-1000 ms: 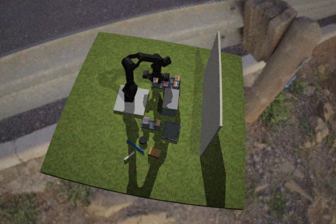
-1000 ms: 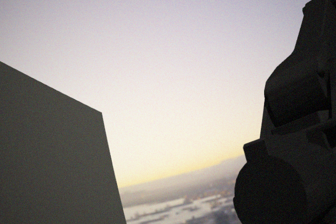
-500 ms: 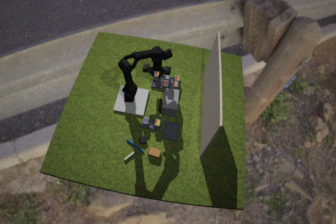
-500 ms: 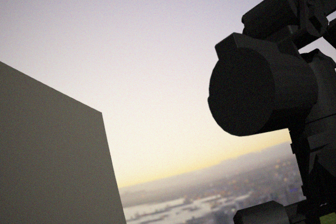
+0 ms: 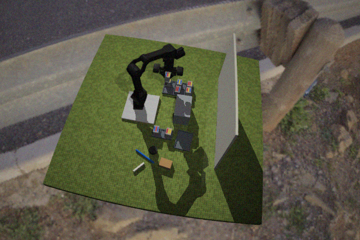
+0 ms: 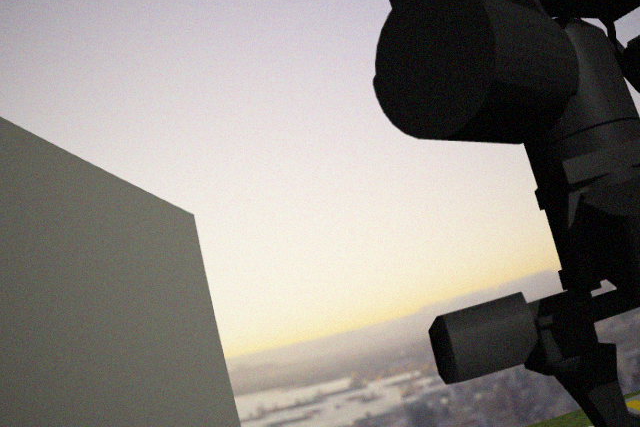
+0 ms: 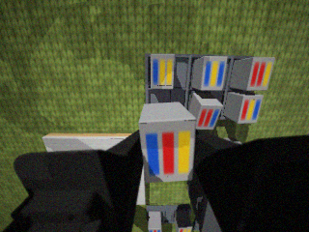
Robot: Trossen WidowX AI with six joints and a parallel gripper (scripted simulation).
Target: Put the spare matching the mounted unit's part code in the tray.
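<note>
My gripper [image 5: 167,75] [image 7: 163,131] is shut on a grey spare [image 5: 167,73] [image 7: 166,145] with blue, red and yellow stripes. It holds the spare lifted above the rack of spares [image 5: 170,89] [image 7: 182,77] at the back. Several striped spares stay in the rack, among them a blue-yellow-yellow one [image 7: 162,71] and a red-red-blue one [image 7: 208,113]. The grey mounted unit [image 5: 183,108] stands in front of the rack. The dark tray [image 5: 183,140] lies nearer the front, well away from the gripper. In the exterior view the dark arm [image 6: 568,153] and the tall grey wall panel show.
A tall grey wall panel [image 5: 228,95] [image 6: 93,282] stands to the right. Two more spares [image 5: 156,129] [image 5: 168,131] sit left of the tray. A blue pen [image 5: 144,155], a black puck [image 5: 152,150], an orange block [image 5: 165,162] and a white bar [image 5: 138,167] lie in front. The arm stands on a grey base plate [image 5: 149,109].
</note>
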